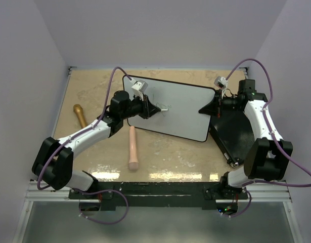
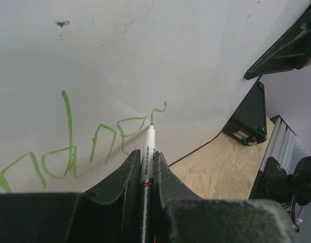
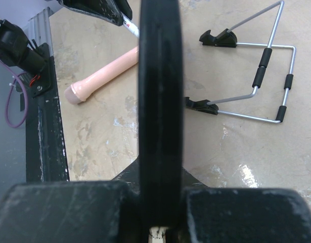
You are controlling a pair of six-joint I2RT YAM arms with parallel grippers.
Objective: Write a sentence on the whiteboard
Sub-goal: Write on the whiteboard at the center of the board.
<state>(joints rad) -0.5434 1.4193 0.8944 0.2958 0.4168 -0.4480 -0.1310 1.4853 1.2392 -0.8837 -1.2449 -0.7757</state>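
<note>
so the left gripper point(image 2: 146, 169) is clamped on a marker point(image 2: 149, 144), tip on the whiteboard point(image 2: 145, 50) at the sentence point(image 2: 69, 152) end; right gripper point(image 1: 212, 108) pinches the board's edge.

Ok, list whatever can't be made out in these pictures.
- Green handwritten sentence: left wrist view cuts its start at the left edge; too small in the top view.
- White green-ink marker: barrel partly hidden between the left gripper's fingers.
- Glossy white whiteboard: right wrist view shows only its black rim edge-on, clamped in the right gripper.
</note>
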